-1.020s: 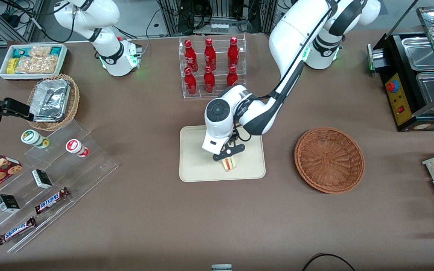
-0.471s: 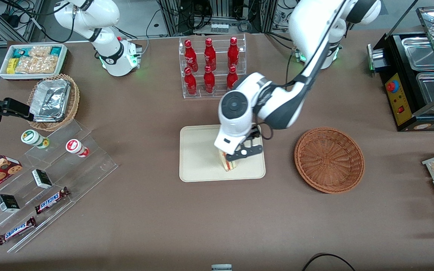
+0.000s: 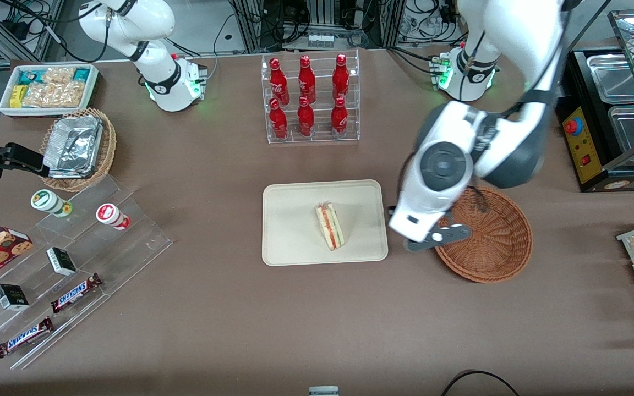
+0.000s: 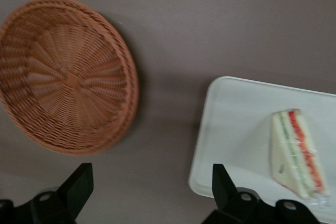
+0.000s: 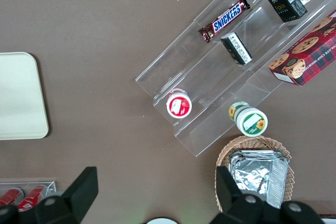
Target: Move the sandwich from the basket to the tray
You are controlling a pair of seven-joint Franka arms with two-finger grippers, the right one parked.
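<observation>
Since the wedge already lies on the tray, these lines read the scene as the task's closing stage.

Sandwich: one small triangular wedge of pale bread with red, orange and green filling (image 3: 329, 225) lies on its side in the tray, near the middle of it, touched by nothing.

Tray: one flat cream-beige rectangular tray with rounded corners and a low rim (image 3: 289, 220) sits mid-table, nearer the front camera than the bottle rack.

Basket: one round, shallow, reddish-brown woven wicker basket (image 3: 487, 242) sits beside the tray toward the working arm's end; the left wrist view shows nothing in it.

Gripper: the left arm's black two-finger gripper (image 3: 435, 237) hangs in the air over the gap between tray and basket, partly over the basket's rim. Its fingers (image 4: 79, 184) stand wide apart and hold nothing.

Step in hand: by my reading, the placing is done and the arm is clearing the tray.

Next move: probably only a retreat to rest; no further grasp looks needed, as the basket holds no second sandwich.

Counts: one sandwich, one tray, one reddish-brown basket, six red bottles in a clear acrylic rack (image 3: 309, 96).

Risk: slight; the wedge lies flat and well apart from the gripper.
</observation>
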